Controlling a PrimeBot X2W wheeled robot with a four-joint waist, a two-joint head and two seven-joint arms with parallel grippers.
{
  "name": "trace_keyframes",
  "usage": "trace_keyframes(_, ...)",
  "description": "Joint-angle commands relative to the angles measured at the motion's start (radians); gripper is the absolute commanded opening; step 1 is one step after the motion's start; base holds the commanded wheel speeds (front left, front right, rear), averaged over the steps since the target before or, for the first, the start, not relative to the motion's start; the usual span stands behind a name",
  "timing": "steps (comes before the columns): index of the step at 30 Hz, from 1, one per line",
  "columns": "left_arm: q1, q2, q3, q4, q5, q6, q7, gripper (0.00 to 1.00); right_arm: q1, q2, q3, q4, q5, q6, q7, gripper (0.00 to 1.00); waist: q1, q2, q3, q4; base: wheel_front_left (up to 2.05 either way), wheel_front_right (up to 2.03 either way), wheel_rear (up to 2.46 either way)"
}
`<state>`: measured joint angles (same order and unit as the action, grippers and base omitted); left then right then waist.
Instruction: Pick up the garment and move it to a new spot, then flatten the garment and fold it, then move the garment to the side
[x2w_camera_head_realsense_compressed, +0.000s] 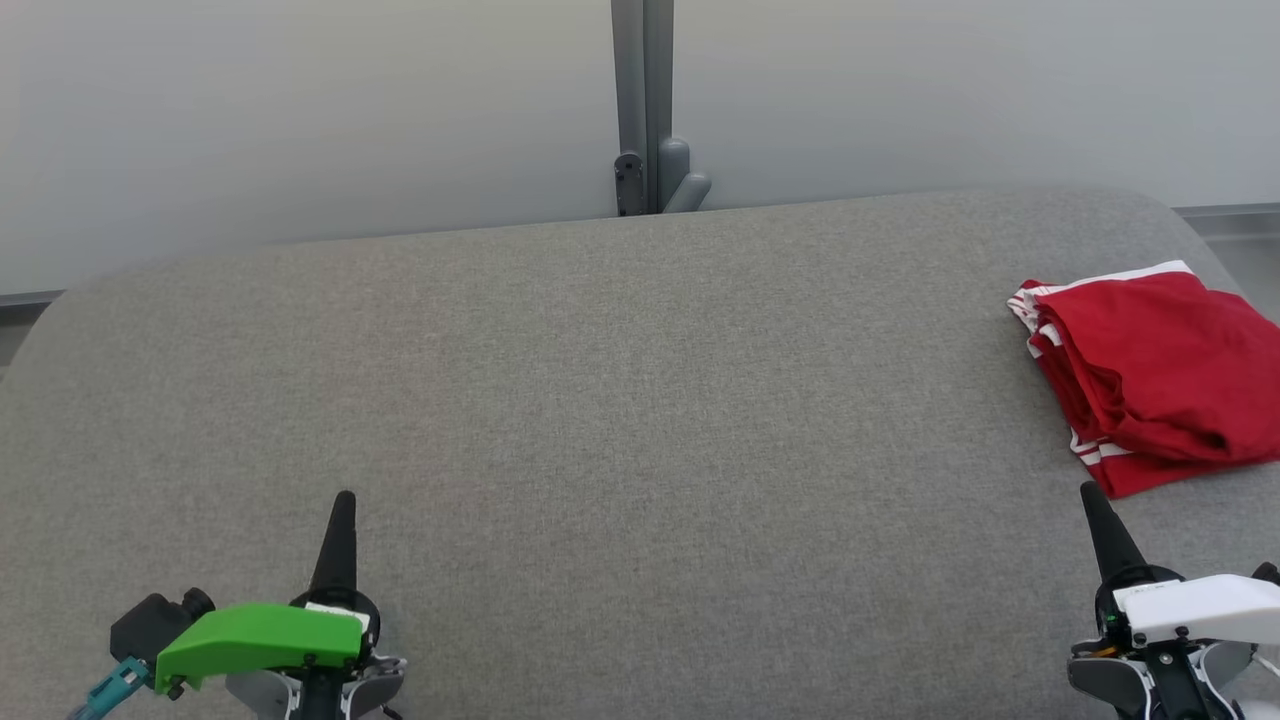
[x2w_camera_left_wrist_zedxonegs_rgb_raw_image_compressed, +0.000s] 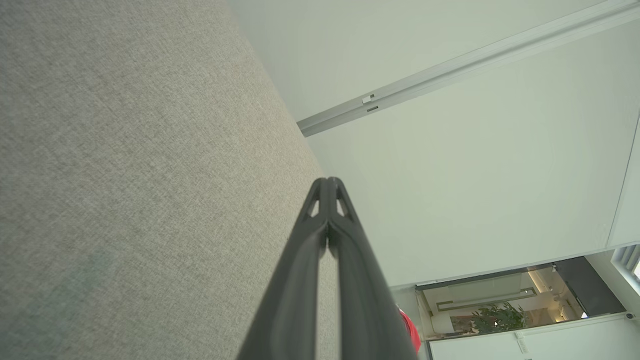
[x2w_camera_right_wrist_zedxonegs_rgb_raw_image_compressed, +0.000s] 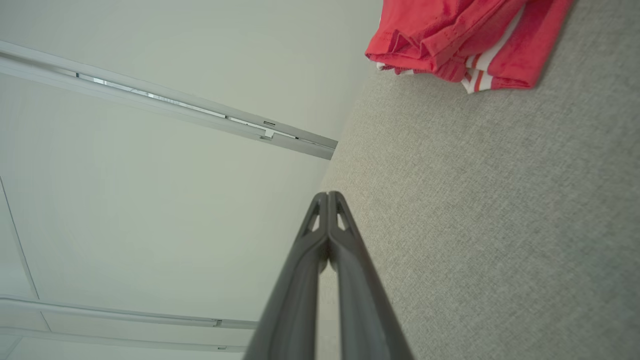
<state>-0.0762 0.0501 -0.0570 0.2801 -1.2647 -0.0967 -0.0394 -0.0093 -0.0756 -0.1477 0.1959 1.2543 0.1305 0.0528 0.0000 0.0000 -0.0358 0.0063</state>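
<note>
We saw the garment (x2w_camera_head_realsense_compressed: 1150, 380), red with white stripes along its edges, lying folded in a loose bundle at the right edge of the grey padded surface (x2w_camera_head_realsense_compressed: 600, 400), toward its far right corner, with nothing gripping it. Our right gripper (x2w_camera_head_realsense_compressed: 1092, 497) hung just short of the bundle's near edge, apart from it, its two dark fingers pressed together and holding nothing. Our left gripper (x2w_camera_head_realsense_compressed: 343, 505) sat near the front edge on the left side, well apart from the garment, its fingers likewise closed tip to tip on nothing. The woven grey cover lay smooth between them. Behind the far edge stood pale wall panels (x2w_camera_head_realsense_compressed: 300, 120) joined by a grey post (x2w_camera_head_realsense_compressed: 643, 100), and the left wrist view caught a leafy plant (x2w_camera_left_wrist_zedxonegs_rgb_raw_image_compressed: 495, 317) in a room beyond
</note>
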Motion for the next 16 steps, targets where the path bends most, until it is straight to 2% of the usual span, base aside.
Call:
trace_keyframes(1,-0.028,0.002,0.006,-0.002,-0.029,-0.008,0.005,0.00,-0.022,-0.003,-0.008,-0.003,0.026,0.000,0.009,0.00,0.0000,0.0000,0.001,0.000,0.00,0.00,0.00)
trace_keyframes(16,-0.065,0.002,0.013,0.016,-0.158,-0.020,0.032,0.00,-0.046,0.002,-0.042,0.012,0.154,0.000,0.053,0.00,0.0000,0.0000,0.015,-0.002,0.00,0.00,0.00)
